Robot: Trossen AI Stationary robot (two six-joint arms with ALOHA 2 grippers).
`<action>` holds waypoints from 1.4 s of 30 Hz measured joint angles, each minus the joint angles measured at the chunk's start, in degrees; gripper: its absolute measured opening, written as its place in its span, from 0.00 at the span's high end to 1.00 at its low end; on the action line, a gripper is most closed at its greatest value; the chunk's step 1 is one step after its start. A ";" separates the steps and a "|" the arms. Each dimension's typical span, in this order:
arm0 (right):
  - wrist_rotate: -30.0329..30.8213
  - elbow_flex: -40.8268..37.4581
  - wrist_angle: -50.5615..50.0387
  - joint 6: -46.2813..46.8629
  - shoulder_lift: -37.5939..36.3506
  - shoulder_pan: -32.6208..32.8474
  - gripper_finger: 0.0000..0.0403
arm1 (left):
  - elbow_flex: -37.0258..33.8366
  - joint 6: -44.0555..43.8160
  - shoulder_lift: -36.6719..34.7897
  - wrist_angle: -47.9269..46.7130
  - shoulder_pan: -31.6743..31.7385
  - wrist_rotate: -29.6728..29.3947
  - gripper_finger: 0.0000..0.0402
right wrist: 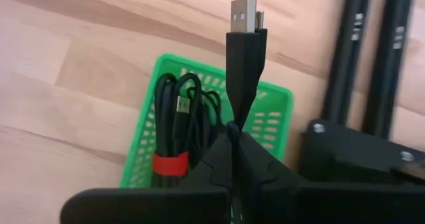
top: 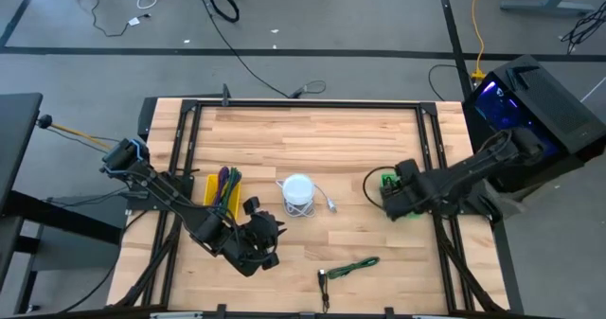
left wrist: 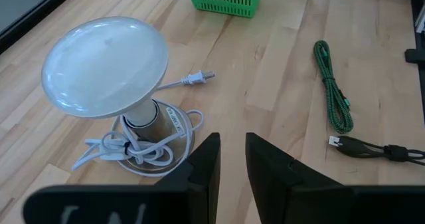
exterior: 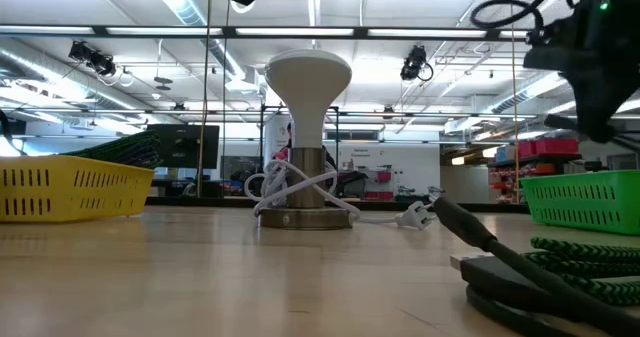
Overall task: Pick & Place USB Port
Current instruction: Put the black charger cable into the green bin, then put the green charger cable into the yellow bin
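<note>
My right gripper (right wrist: 234, 127) hovers over the green basket (right wrist: 265, 117) near the table's right side (top: 388, 182), shut on a black USB cable. Its metal USB plug (right wrist: 244, 14) sticks out past the fingertips. A coiled black cable with a red tie (right wrist: 179, 117) lies inside the basket. My left gripper (left wrist: 229, 164) is narrowly open and empty, raised near the table's near edge (top: 260, 245), next to the white lamp (left wrist: 106, 64). A green braided cable (left wrist: 332, 84) with a black plug end (left wrist: 358, 146) lies flat on the table. My right gripper pinches the black USB cable just behind its moulded plug body (right wrist: 240, 71) between both fingers. The plug lies along the fingers and its metal end (right wrist: 244, 14) points away from the wrist. The plug is lifted clear above the green basket. The rest of the cable loops out beside the gripper.
The white lamp (top: 298, 194) stands mid-table with its white cord (left wrist: 133, 151) wound around its base and its mains plug (left wrist: 199, 78) on the wood. A yellow basket (top: 222, 188) with cables sits left of it. Black frame rails (right wrist: 385, 58) run along the table's sides.
</note>
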 joint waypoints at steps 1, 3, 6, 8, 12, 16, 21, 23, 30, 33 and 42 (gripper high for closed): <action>0.04 -1.01 1.35 -0.76 -0.97 -0.68 1.00 | 0.00 0.00 0.00 0.00 0.00 -0.01 0.81; -0.32 -3.35 4.43 -2.26 -2.96 -2.08 1.00 | 0.00 -0.01 0.00 0.00 0.00 -0.01 0.81; -3.06 -6.99 8.37 -3.61 -5.77 -3.65 1.00 | 0.00 -0.02 0.00 0.00 0.00 0.00 0.81; -4.55 -9.35 12.05 -4.62 -7.12 -3.88 1.00 | 0.00 0.00 0.00 0.00 0.00 0.00 0.81; -5.49 -11.91 14.46 -5.15 -8.65 -3.95 1.00 | 0.00 0.02 0.00 -0.20 0.00 0.00 0.81; -5.23 -11.93 14.73 -6.02 -8.76 -3.94 0.99 | 0.00 0.04 0.00 -0.24 0.00 -0.01 0.81; -5.22 -11.93 14.85 -6.11 -8.76 -3.94 0.89 | 0.00 0.03 0.00 -0.20 0.00 -0.05 0.81; -4.34 -11.93 14.59 -6.28 -8.76 -3.94 0.83 | 0.00 0.02 0.00 -0.20 0.00 -0.07 0.81; -2.00 -11.93 14.43 -6.65 -8.76 -3.94 0.66 | 0.00 0.04 0.00 -0.19 0.00 -0.07 0.81; -0.66 -11.67 14.46 -6.93 -8.78 -3.92 0.62 | 0.00 0.04 0.00 -0.20 0.00 -0.14 0.81; 1.27 -1.72 21.79 -21.45 -8.84 -3.15 0.61 | 0.00 0.09 0.00 -0.20 0.00 -0.13 0.81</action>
